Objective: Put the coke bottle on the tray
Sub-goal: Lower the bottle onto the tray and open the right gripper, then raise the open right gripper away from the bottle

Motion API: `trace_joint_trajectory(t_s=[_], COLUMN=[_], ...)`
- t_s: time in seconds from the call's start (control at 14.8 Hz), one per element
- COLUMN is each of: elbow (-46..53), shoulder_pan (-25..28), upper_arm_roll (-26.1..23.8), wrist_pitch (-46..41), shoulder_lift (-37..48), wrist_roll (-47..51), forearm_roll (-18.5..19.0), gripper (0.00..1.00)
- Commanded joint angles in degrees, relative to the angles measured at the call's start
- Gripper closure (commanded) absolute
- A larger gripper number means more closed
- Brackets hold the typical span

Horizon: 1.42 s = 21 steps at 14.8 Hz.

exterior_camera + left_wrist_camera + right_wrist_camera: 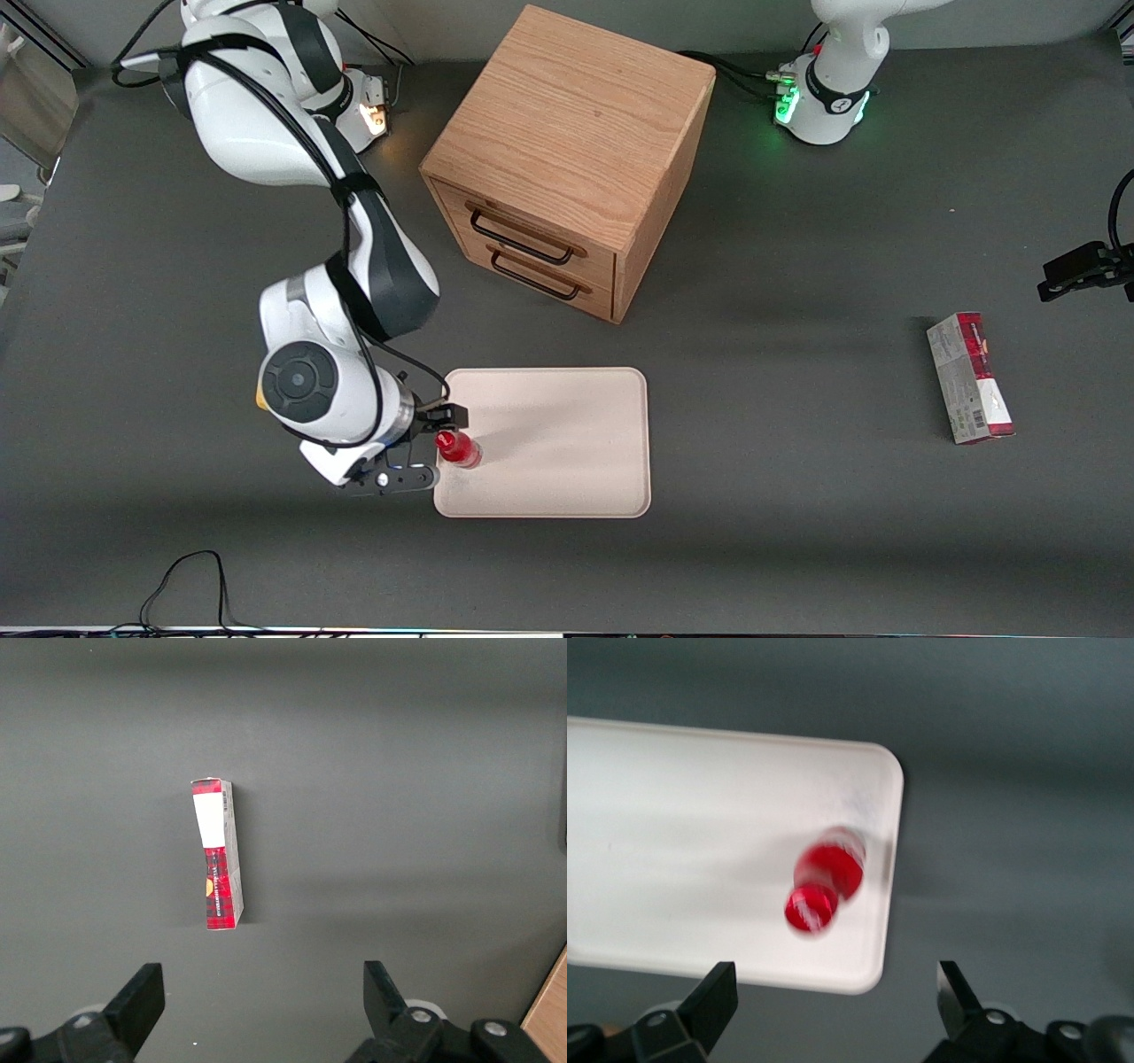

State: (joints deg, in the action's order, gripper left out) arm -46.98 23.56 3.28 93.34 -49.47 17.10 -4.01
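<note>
One all-red coke bottle [824, 880] stands on tray [673, 824], claw [833, 1005] spread above.

Glossy red plastic coke bottle [458, 448], matt smooth tray [567, 416], wood-grain cabinet [567, 133]

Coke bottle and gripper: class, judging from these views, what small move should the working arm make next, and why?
Probably lift the gripper straight up and away. The coke bottle stands upright on the tray, near its edge toward the working arm's end, and the open fingers do not touch it. A sideways move should not knock it over.
</note>
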Motion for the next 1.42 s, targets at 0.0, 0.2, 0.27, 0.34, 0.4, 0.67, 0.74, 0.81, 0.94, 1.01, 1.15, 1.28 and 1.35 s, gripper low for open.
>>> trace_joint_trajectory(t_s=[0.0, 0.2, 0.27, 0.34, 0.4, 0.67, 0.74, 0.81, 0.94, 1.01, 1.15, 1.28, 1.35], elbow=[-1.7, -3.9, -5.5, -8.1, -11.7, -29.8, -34.6, -37.8, -41.9, -43.4, -44.5, -44.5, -44.3], shoulder_pan=[-0.1, 0.1, 0.2, 0.1, 0.1, -4.4, -6.3, -8.0, -11.2, -12.9, -15.5, -20.4, -21.3], upper_arm_roll=[0.4, 1.8, 3.0, 3.5, 4.2, 6.2, 6.1, 6.0, 5.9, 5.8, 5.5, 0.8, -0.1], wrist_pitch=[-7.7, -15.5, -17.1, -18.1, -18.0, -10.8, -7.9, -6.2, -4.2, -4.0, -4.4, -5.0, -6.3], shoulder_lift=[6.6, 13.1, 15.3, 17.9, 20.9, 35.4, 38.7, 41.1, 44.3, 45.5, 47.4, 48.9, 49.3], wrist_roll=[0.9, 0.7, 0.7, 0.4, 0.0, -1.9, -4.1, -5.7, -8.2, -11.2, -14.2, -13.9, -13.9], forearm_roll=[-0.2, 0.0, -0.1, -0.1, -0.3, -0.9, -0.8, -0.8, -0.8, -0.7, -0.6, 0.1, 0.4], gripper=[0.0, 0.0, 0.0, 0.0, 0.0, 0.0, 0.0, 0.0, 0.0, 0.0, 0.0, 0.0, 0.0])
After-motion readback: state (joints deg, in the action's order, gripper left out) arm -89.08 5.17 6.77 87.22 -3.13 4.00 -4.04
